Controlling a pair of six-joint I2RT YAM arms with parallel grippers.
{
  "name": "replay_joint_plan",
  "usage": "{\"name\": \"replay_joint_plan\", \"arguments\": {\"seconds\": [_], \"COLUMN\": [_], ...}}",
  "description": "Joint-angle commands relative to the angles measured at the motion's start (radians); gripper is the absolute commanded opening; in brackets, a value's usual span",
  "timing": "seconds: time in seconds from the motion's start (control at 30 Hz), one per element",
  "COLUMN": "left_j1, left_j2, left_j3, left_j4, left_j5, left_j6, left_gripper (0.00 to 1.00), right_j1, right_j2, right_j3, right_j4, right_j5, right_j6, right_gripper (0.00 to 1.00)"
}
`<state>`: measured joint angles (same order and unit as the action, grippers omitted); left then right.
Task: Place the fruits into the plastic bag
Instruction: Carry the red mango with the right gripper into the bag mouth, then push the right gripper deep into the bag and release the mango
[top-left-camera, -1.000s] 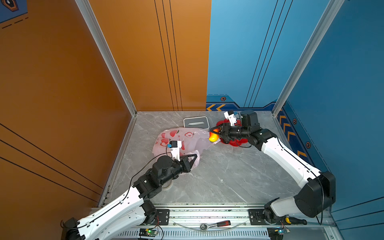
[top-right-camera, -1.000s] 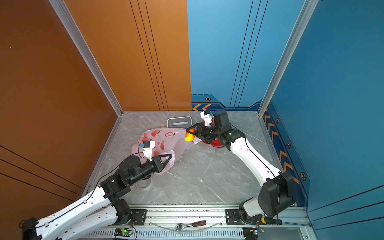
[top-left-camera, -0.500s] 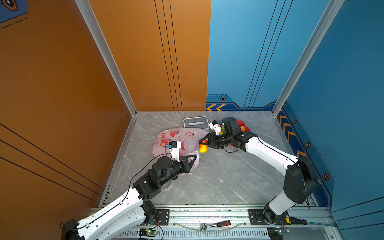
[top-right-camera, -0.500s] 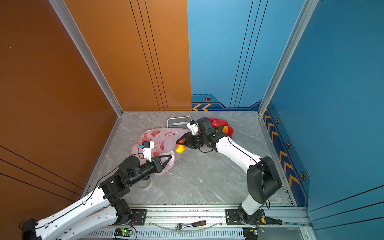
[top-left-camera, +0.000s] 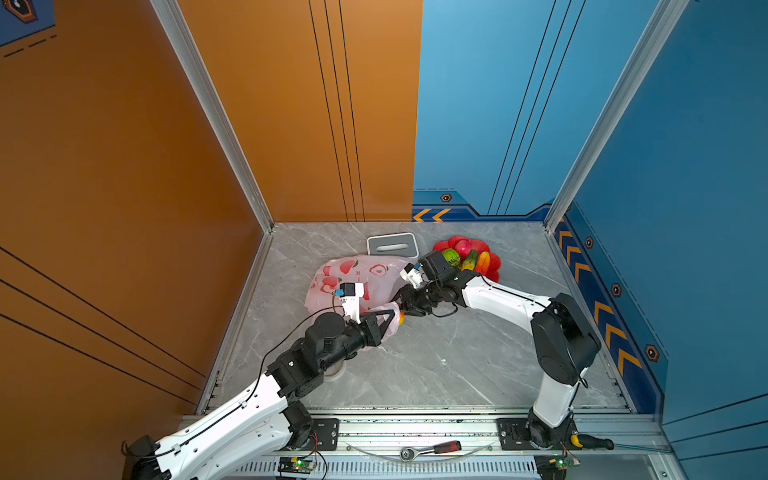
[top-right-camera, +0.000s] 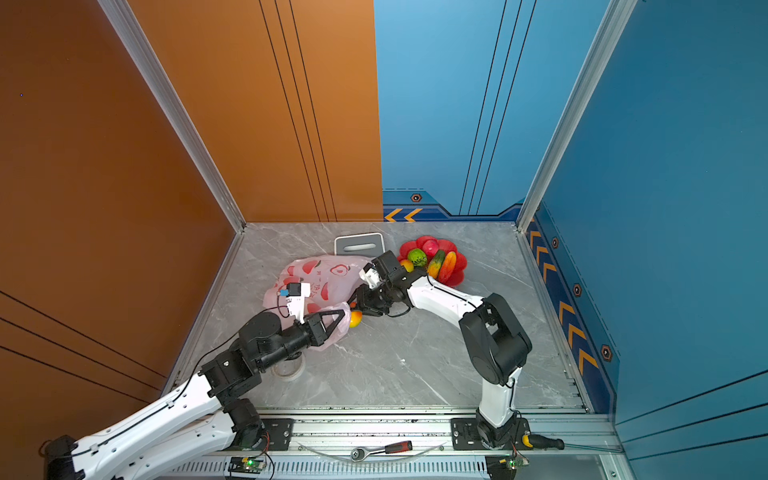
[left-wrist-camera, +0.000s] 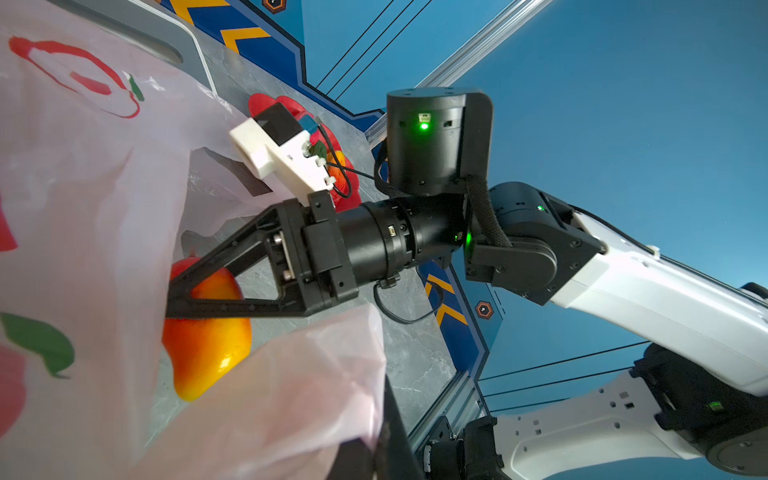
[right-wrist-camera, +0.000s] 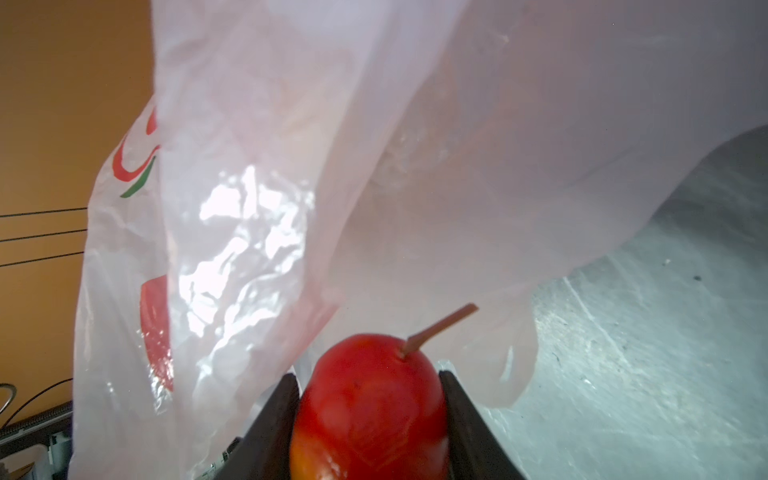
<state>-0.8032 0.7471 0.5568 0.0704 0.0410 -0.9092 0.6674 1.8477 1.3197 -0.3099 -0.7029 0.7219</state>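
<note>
The pale-pink plastic bag (top-left-camera: 353, 274) printed with red apples lies at the middle left of the floor. My left gripper (top-left-camera: 390, 319) is shut on its near rim, holding the mouth lifted (left-wrist-camera: 291, 374). A yellow-red mango fruit (right-wrist-camera: 370, 407) is clamped in my right gripper (right-wrist-camera: 370, 386). The gripper holds it at the bag's mouth (top-right-camera: 355, 320), just beside the left gripper's tips. Other fruits rest on the red flower-shaped dish (top-left-camera: 494, 266): a green one (top-left-camera: 451, 255), a pink-red one (top-left-camera: 463, 246) and an orange mango (top-left-camera: 483, 262).
A white-and-grey cutting board lies behind the bag near the back wall. A tape roll (top-right-camera: 289, 370) lies under my left arm. A ratchet (top-left-camera: 432, 449) rests on the front rail. Orange wall on the left, blue wall on the right.
My right arm has carried the mango from the dish leftward and nearer, down to the bag's mouth. The left gripper has held the bag rim still.
</note>
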Motion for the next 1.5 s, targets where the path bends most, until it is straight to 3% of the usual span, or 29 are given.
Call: {"name": "replay_joint_plan", "arguments": {"seconds": [0.0,0.23,0.6,0.87,1.2,1.47], "left_j1": [0.014,0.005,-0.023,-0.055,-0.063,-0.063], "left_j2": [0.011,0.041,0.113,0.196,0.241,0.249], "left_j3": [-0.001,-0.004,-0.010,-0.006,-0.008,-0.018], "left_j4": [0.052,0.092,0.166,0.243,0.290,0.309], "left_j5": [0.038,0.075,0.094,0.103,0.115,0.116], "left_j6": [0.003,-0.003,-0.016,-0.026,-0.034,-0.041], "left_gripper": [0.00,0.00,0.00,0.00,0.00,0.00], "right_j1": [0.016,0.023,0.023,0.061,0.061,0.057], "right_j2": [0.046,0.154,0.282,0.365,0.439,0.459], "right_j3": [0.079,0.172,0.168,0.185,0.196,0.201], "right_j4": [-0.011,0.057,0.373,0.474,0.535,0.542], "right_j5": [0.024,0.076,0.233,0.390,0.432,0.420], "right_j6": [-0.001,0.129,0.386,0.421,0.442,0.442], "right_gripper": [0.45,0.45,0.43,0.44,0.47,0.57]}}
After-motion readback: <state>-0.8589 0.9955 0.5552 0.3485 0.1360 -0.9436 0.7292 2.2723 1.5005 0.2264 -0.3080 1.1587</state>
